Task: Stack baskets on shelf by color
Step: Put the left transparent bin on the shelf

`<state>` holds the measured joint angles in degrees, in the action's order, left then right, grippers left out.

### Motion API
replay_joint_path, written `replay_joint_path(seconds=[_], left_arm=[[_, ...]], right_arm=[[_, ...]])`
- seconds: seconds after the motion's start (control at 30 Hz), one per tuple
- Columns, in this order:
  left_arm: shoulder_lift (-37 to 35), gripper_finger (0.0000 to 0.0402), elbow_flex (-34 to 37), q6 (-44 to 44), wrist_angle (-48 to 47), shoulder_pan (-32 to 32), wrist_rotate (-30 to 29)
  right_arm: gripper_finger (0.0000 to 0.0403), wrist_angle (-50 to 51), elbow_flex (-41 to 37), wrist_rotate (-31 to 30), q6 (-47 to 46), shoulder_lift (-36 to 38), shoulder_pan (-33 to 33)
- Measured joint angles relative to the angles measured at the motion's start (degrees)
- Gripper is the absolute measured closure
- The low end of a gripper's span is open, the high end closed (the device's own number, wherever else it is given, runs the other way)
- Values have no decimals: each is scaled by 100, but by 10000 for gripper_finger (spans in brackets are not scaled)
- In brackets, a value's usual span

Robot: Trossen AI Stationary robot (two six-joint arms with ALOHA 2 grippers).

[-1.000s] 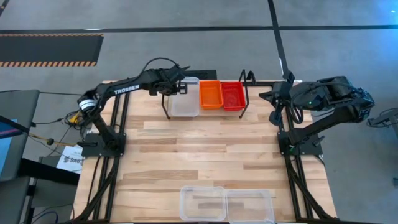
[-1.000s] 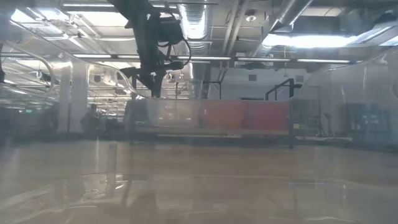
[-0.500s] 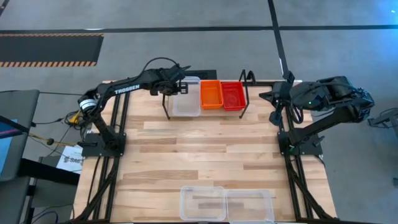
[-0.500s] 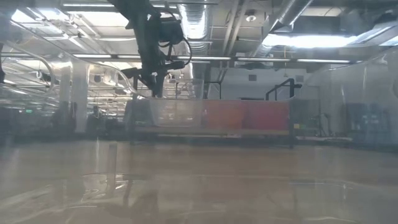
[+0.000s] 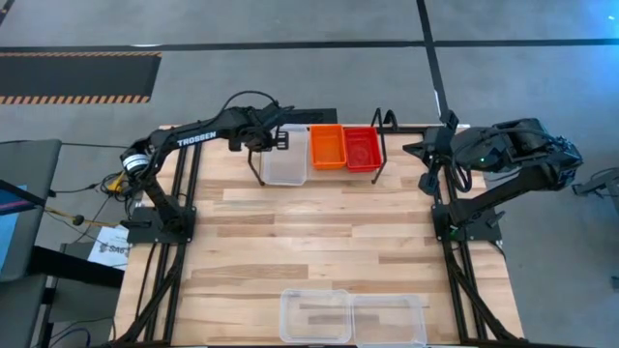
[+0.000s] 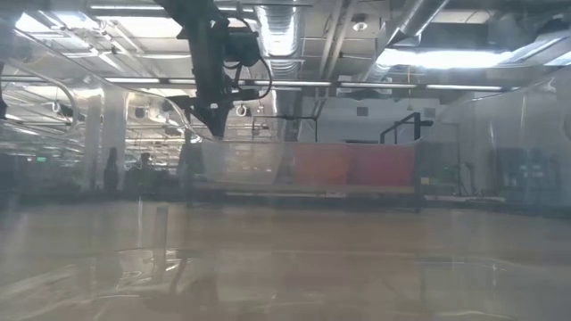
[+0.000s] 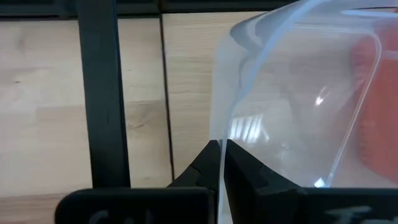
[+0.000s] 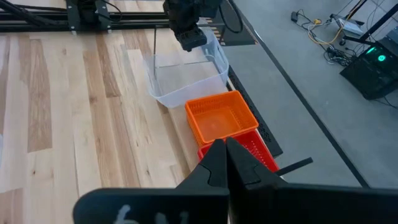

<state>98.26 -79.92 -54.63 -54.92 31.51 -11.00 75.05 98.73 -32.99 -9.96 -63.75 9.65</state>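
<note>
Resting on the shelf (image 5: 259, 169) at the far edge of the worktop (image 5: 309, 242), a clear basket (image 5: 285, 155) is held by its left rim, mouth upward, its long axis running from the far edge toward the near edge. In the low view its left end is seen slightly raised, so the basket (image 6: 245, 162) is tilted. Just beside it on the right, an orange basket (image 5: 327, 147) and then a red basket (image 5: 362, 148) are lined up on the same shelf, long axes parallel to it. The left hand (image 5: 263, 138) is closed on the clear basket's rim, the thin wall pinched between its fingers (image 7: 208, 168). Two more clear baskets (image 5: 352, 317) are seen side by side at the near edge of the worktop. The right hand (image 8: 225, 155) is kept closed and empty, above the worktop's right part.
</note>
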Motion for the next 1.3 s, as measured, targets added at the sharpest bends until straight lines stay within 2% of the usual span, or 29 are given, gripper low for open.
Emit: replay_joint_path(seconds=[1.0,1.3], left_arm=[[0,401,7,-17,42,-4,-150],[15,390,17,265,673,-7,-321]], right_arm=[[401,0,-1,7,99,0,0],[401,0,0,12,97,0,0]])
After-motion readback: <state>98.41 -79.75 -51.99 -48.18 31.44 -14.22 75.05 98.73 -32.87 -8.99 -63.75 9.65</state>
